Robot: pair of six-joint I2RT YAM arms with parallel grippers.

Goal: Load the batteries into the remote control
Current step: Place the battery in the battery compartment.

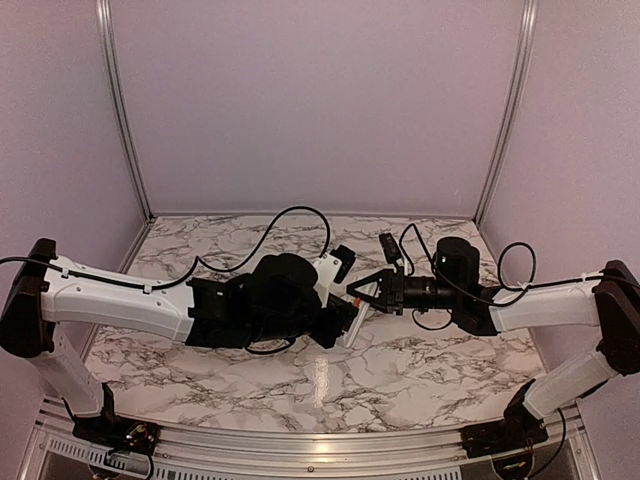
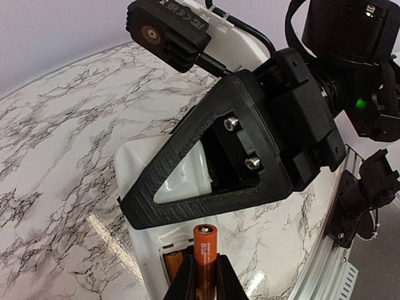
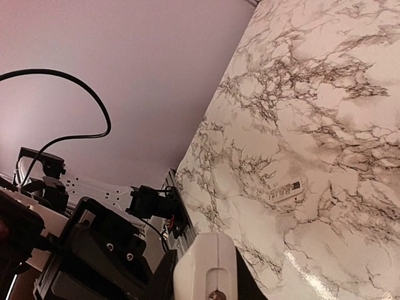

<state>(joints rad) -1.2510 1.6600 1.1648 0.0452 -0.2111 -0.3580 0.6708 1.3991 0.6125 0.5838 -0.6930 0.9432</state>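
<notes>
In the left wrist view my left gripper (image 2: pixel 207 267) is shut on an orange battery (image 2: pixel 205 240), held upright just above the open bay of the white remote control (image 2: pixel 140 181). A second orange battery (image 2: pixel 175 265) lies in the bay. My right gripper (image 3: pixel 206 278) is shut on the remote (image 3: pixel 204 253), whose rounded end shows between the fingers. One black triangular finger (image 2: pixel 212 169) of the right gripper crosses the remote. From above, the left gripper (image 1: pixel 346 312) and right gripper (image 1: pixel 368 296) meet over the table's middle.
A small white flat piece with printed marks (image 3: pixel 286 189) lies alone on the marble table (image 3: pixel 325 112). The table's metal front rail (image 2: pixel 350 269) runs close by. Black cables (image 1: pixel 290 225) loop behind the arms. Pink walls enclose the back and sides.
</notes>
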